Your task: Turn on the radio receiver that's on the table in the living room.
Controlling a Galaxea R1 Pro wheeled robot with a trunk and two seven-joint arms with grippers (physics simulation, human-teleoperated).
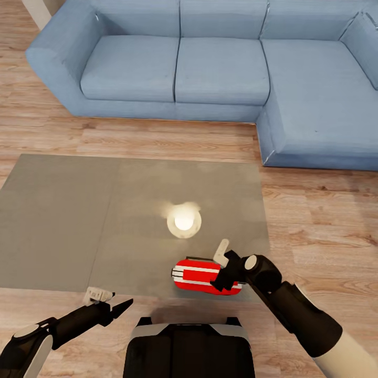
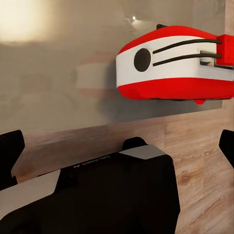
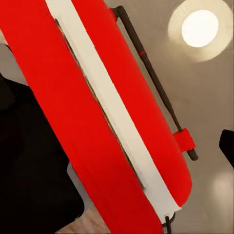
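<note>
The right arm reaches in low from the robot's right, elbow bent, its right gripper [image 1: 224,268] over the radio receiver [image 1: 202,276], which lies near the bench [image 1: 63,220] front edge. One pale piece of the wrist mount sticks up clear of the red shell and the dark fingers are spread wide over it, not yet touching. The left gripper [image 1: 107,303] hangs by the front edge, fingers spread wide and holding nothing. A lamp glare [image 1: 184,221] shines on the grey top.
</note>
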